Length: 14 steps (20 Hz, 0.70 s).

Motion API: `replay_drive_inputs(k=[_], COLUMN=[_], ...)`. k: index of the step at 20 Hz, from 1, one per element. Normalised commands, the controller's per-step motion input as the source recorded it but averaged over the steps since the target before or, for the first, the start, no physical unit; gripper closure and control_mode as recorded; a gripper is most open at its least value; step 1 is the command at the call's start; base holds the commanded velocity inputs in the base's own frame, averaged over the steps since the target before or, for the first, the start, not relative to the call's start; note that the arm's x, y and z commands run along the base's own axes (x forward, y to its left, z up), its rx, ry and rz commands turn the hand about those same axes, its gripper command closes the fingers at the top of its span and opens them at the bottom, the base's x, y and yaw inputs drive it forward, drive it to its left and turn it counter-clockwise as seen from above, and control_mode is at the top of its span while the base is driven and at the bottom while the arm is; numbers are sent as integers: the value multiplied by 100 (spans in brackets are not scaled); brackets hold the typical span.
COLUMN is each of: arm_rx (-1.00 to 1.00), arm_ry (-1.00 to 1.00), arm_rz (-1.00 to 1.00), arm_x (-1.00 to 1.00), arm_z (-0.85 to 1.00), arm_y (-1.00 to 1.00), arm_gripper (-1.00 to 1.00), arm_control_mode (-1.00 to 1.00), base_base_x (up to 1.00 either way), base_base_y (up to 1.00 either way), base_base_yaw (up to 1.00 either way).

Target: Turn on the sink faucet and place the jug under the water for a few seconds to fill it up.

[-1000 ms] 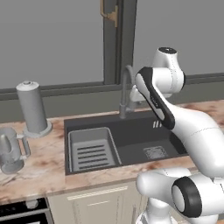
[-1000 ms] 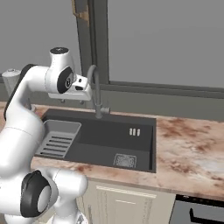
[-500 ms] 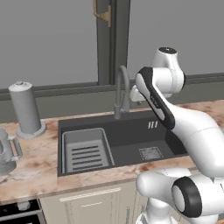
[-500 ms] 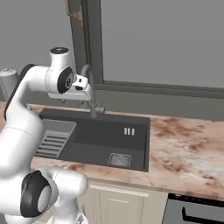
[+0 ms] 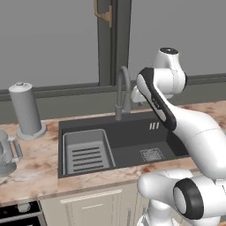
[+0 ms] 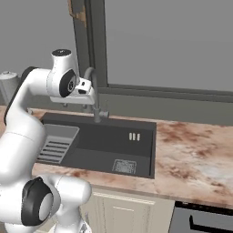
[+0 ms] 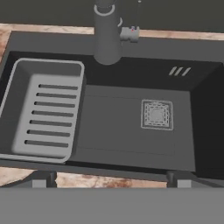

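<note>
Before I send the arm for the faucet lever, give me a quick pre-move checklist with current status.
1. Water off: ok, no stream from the sink faucet.
2. Lever in sight: ok, small side lever shows in the hand view.
3. Sink free of objects: ok, just the rack insert and drain grate.
4. Jug placed: not ok, on the counter left of the sink.
5. Gripper empty: ok, fingers apart.

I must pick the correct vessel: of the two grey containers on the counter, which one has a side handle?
The jug, see-through, at the left edge; the cylinder beside it is opaque and knob-topped.
</note>
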Motion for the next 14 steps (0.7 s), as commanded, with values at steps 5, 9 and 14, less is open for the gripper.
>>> replay_drive_inputs(k=[5, 9, 14], arm_rx=[0, 5, 5], arm_ry=[-32, -62, -33], arm_rz=[5, 33, 30], arm_x=[0, 2, 31], arm_z=[-19, -36, -49], arm_y=[-43, -94, -66], arm_gripper=[-100, -100, -100], arm_control_mode=[-100, -100, -100], base_base_x=[0, 0, 0], base_base_y=[0, 0, 0], base_base_yaw=[0, 0, 0])
